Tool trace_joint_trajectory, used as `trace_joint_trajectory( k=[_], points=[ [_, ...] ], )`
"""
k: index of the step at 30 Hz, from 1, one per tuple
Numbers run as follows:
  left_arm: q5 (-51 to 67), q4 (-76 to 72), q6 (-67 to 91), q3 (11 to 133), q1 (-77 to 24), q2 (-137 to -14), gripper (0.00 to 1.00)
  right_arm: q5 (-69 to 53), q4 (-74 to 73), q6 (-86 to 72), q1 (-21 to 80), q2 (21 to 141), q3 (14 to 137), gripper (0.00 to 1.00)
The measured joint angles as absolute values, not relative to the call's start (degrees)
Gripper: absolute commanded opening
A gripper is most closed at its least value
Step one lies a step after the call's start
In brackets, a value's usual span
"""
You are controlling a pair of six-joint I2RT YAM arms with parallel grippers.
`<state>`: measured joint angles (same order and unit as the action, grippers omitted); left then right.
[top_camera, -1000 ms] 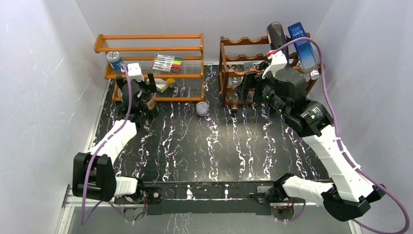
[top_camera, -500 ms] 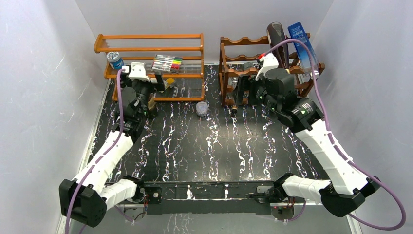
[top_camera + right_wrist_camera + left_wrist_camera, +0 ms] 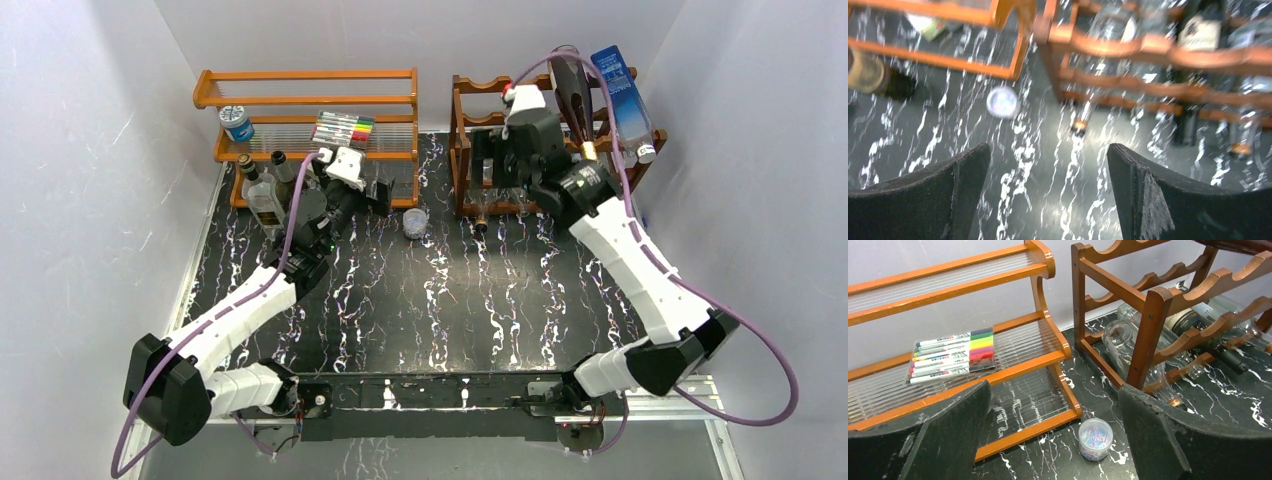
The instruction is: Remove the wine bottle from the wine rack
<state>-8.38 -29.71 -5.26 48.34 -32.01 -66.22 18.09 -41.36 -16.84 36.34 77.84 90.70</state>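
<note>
Top external: dark wine bottle [image 3: 572,90] lying on wine rack [image 3: 478,112], desk's far right corner. Right arm [image 3: 640,270] hovers at rack front, jaws spread, empty. Left arm [image 3: 240,310] by orange shelf [image 3: 300,100], jaws spread too. Looks like reach step; next needs jaws lined across bottle, then squeeze.

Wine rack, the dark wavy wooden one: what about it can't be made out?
Right wrist view: motion blur smears the dark reddish-brown scalloped wooden wine rack; bottle labels unreadable.
Top view: the black-and-white right arm covers the rack's middle cradles.
Left wrist view: right edge cuts off the rack; bottle count unclear.
</note>
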Motion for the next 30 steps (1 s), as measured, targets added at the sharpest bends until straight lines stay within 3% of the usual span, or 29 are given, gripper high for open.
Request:
trace_joint_trajectory(
  k=[7, 18, 30],
  points=[
    [-9.5, -31.6, -9.3, 45.9, -33.3, -66.2, 0.98, 23.4, -41.9, -11.3, 29.7, 84.9, 105.7, 0.98],
    [-10.5, -33.8, -11.8, 44.5, -34.7, -66.5, 0.98, 18.2, -41.8, -10.2, 9.6, 87.8, 107.2, 0.98],
    [-10.5, -34.3, -13.0, 44.5, -36.4, -67.3, 0.98, 21.2, -39.4, -6.8, 3.9, 98.1, 116.6, 0.98]
  ],
)
